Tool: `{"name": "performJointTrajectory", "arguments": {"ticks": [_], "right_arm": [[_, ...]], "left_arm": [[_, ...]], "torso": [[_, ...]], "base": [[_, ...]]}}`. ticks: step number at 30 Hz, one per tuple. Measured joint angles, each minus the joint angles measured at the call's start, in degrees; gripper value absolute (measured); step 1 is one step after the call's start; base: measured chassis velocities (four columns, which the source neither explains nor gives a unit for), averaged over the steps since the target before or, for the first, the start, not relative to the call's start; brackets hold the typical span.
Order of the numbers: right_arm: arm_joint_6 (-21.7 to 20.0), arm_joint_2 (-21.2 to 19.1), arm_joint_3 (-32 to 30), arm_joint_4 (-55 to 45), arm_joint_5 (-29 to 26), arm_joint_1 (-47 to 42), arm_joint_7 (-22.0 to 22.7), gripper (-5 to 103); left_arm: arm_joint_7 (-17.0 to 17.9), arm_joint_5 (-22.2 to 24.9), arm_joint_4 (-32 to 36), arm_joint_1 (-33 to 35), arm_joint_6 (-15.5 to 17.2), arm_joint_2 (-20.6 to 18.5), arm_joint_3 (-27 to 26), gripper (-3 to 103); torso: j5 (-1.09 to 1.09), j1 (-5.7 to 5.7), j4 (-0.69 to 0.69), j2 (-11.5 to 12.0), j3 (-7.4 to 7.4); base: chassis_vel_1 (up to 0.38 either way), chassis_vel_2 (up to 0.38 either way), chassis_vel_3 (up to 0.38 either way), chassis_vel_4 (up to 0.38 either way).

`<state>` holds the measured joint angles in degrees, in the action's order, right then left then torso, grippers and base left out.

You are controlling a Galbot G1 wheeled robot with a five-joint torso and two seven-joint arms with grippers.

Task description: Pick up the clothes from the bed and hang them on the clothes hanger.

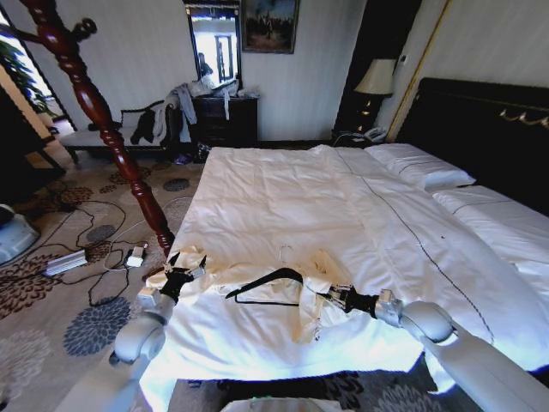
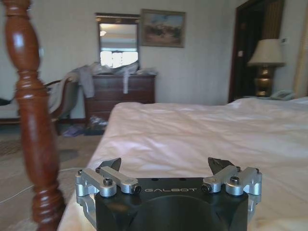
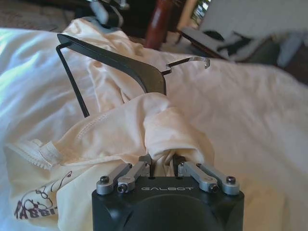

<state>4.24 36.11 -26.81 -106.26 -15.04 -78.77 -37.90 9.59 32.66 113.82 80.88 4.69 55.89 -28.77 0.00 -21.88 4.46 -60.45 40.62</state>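
In the head view you see the cream clothes (image 1: 310,296) lying crumpled near the foot of the bed (image 1: 360,215), low in the frame from left of centre to just right of it. The clothes hanger (image 1: 266,285) lies on them with its long axis running across the frame, its silver hook pointing up-frame toward the far side of the bed. Your right gripper (image 1: 333,295) reaches in from the lower right and pinches a fold of the clothes beside the hanger's right end. Your left gripper (image 1: 187,264) sits at the lower left over the bed's edge, fingers spread and holding nothing. A turned wooden post (image 1: 103,120) slants from the upper left down toward that gripper; cables litter the carpet (image 1: 51,292) beyond it.

In the left wrist view, the left gripper (image 2: 168,166) is released at the bottom of the frame, white duvet ahead, the post (image 2: 31,120) at far left.

In the right wrist view, the right gripper (image 3: 162,161) is clenched on a bunch of the clothes (image 3: 125,130) at lower centre. The hanger (image 3: 115,62) rises above it in the upper half, hook toward the upper right.
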Motion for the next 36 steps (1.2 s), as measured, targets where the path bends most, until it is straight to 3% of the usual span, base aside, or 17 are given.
{"name": "performJointTrajectory", "arguments": {"ticks": [3, 5, 6, 9, 11, 13, 15, 17, 18, 20, 21, 23, 28, 36], "right_arm": [[2.3, -0.1, -1.1, -1.1, 2.1, 0.0, -0.3, 19], [3.7, -0.1, -2.0, -2.5, 2.7, 0.4, -0.3, 19], [4.3, -0.3, -2.6, -3.2, 2.6, 0.8, -0.1, 19], [4.9, -0.5, -3.2, -4.0, 2.0, 1.5, 0.1, 19], [6.1, -1.2, -4.9, -5.5, -0.9, 2.7, 0.6, 19], [6.5, -1.5, -5.5, -5.9, -2.7, 3.1, 0.8, 19], [7.1, -1.9, -6.2, -6.5, -6.1, 3.6, 1.2, 19], [8.3, -2.3, -6.2, -7.4, -12.4, 4.1, 1.4, 19], [8.3, -2.3, -6.2, -7.4, -12.4, 4.1, 1.4, 19], [8.7, -2.6, -5.7, -8.5, -17.2, 4.0, 1.4, 19], [8.9, -2.8, -5.1, -9.5, -21.7, 3.8, 1.1, 19], [9.1, -2.8, -4.5, -10.6, -25.8, 3.6, 0.4, 19], [9.4, -2.9, -4.4, -10.8, -26.5, 3.5, -1.0, 19], [9.5, -2.4, -4.1, -10.3, -24.4, 3.8, -1.4, 19]], "left_arm": [[0.8, 1.6, -0.5, -0.4, 0.2, 0.5, -0.6, 100], [0.5, 6.2, -0.6, -0.4, 0.8, 0.7, -1.4, 100], [-0.8, 9.8, 0.1, 0.1, 1.3, 0.8, -1.8, 100], [-2.8, 13.5, 1.0, 0.9, 2.0, 0.8, -2.3, 100], [-7.0, 19.5, 3.6, 3.4, 4.3, 0.3, -3.4, 100], [-7.9, 19.8, 4.0, 4.2, 4.6, 0.2, -3.4, 100], [-9.8, 18.8, 4.7, 5.5, 4.6, 0.1, -3.1, 100], [-12.4, 14.5, 5.3, 7.6, 3.3, 0.3, -1.4, 100], [-12.4, 14.5, 5.3, 7.6, 3.3, 0.3, -1.4, 100], [-13.9, 9.7, 5.4, 8.8, 1.4, 0.8, 0.3, 100], [-15.3, 5.0, 5.6, 9.9, -0.6, 1.5, 2.3, 100], [-16.5, 1.2, 6.2, 11.0, -2.4, 2.1, 4.4, 100], [-17.5, -2.8, 7.8, 12.9, -4.4, 2.4, 6.4, 100], [-17.4, -0.5, 8.1, 13.9, -5.0, 1.1, 4.1, 100]], "torso": [[-0.01, 0.00, 0.00, 0.0, 0.00], [0.00, 0.00, 0.01, 0.0, 0.00], [0.00, 0.00, 0.01, 0.0, 0.00], [-0.02, 0.00, 0.00, 0.0, 0.00], [0.01, 0.00, 0.00, 0.0, 0.00], [0.00, 0.00, 0.00, 0.0, 0.00], [0.00, 0.00, 0.00, 0.0, 0.00], [0.01, 0.00, 0.00, 0.0, 0.00], [0.01, 0.00, 0.00, 0.0, 0.00], [0.00, 0.00, 0.00, 0.0, 0.00], [-0.01, 0.00, 0.00, 0.0, 0.00], [-0.01, 0.01, 0.00, 0.0, -0.01], [0.00, 0.00, 0.01, 0.0, 0.00], [0.00, 0.00, 0.00, 0.0, 0.00]], "base": [[0.000, 0.000, 0.000, 0.000], [0.000, 0.000, 0.000, 0.000], [0.000, 0.000, 0.000, 0.000], [0.000, 0.000, 0.000, 0.000], [0.000, 0.000, 0.000, 0.000], [0.000, 0.000, 0.000, 0.000], [0.000, 0.000, 0.000, 0.000], [0.000, 0.000, 0.000, 0.000], [0.000, 0.000, 0.000, 0.000], [0.000, 0.000, 0.000, 0.000], [0.000, 0.000, 0.000, 0.000], [0.000, 0.000, 0.000, 0.000], [0.000, 0.000, 0.000, 0.000], [0.000, 0.000, 0.000, 0.000]]}}
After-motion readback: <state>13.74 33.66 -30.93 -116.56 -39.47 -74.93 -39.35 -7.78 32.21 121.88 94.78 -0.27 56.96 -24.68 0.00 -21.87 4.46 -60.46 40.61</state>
